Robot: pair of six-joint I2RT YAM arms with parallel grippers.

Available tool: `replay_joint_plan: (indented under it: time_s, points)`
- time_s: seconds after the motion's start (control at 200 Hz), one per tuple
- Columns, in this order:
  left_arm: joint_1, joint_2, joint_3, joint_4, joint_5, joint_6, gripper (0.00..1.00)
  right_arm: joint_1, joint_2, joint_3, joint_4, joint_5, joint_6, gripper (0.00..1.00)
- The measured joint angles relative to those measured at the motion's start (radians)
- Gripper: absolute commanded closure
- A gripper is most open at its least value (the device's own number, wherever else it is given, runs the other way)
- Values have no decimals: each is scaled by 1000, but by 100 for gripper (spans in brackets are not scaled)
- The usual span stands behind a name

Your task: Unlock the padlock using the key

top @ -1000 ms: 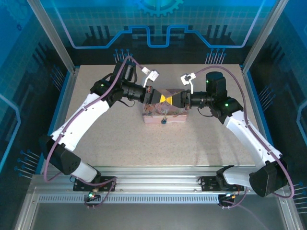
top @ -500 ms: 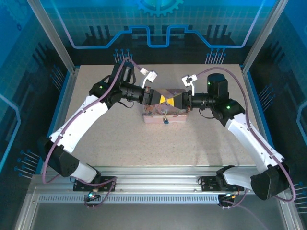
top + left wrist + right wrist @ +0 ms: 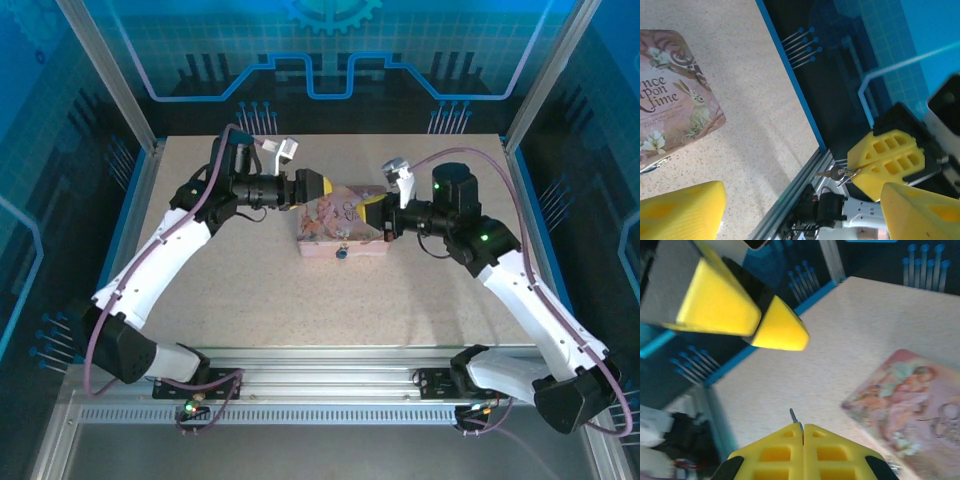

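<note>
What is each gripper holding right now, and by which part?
The right gripper is shut on the key, pinching one end between its fingertips, and the rest sticks out. The left gripper is open and holds nothing.

Pink picture tin (image 3: 335,215) on speckled table (image 3: 250,290)

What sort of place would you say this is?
Likely a robotics lab cell: aluminium-framed enclosure with blue printed panels, a speckled beige table, and two white arms bolted to a rail.

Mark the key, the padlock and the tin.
Key (image 3: 830,174): left wrist view, on its exposed end.
Padlock (image 3: 341,251): top view, on its body.
Tin (image 3: 677,85): left wrist view, on its lid.
</note>
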Motion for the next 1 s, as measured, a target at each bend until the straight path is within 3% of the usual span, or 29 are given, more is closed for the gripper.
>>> replay_joint_plan:
  time_s: [0.18, 0.335, 0.76, 1.001]
  points:
    - [10, 2, -12, 56, -17, -125, 18, 95, -7, 3, 10, 307, -187, 100]
    - [10, 2, -28, 131, -21, -223, 20, 151, -51, -58, 135, 476, -362, 100]
    - [-24, 28, -44, 371, -29, -477, 24, 316, -38, -140, 495, 693, -808, 100]
    - [-61, 66, -42, 422, -28, -600, 36, 369, -7, -145, 607, 769, -956, 100]
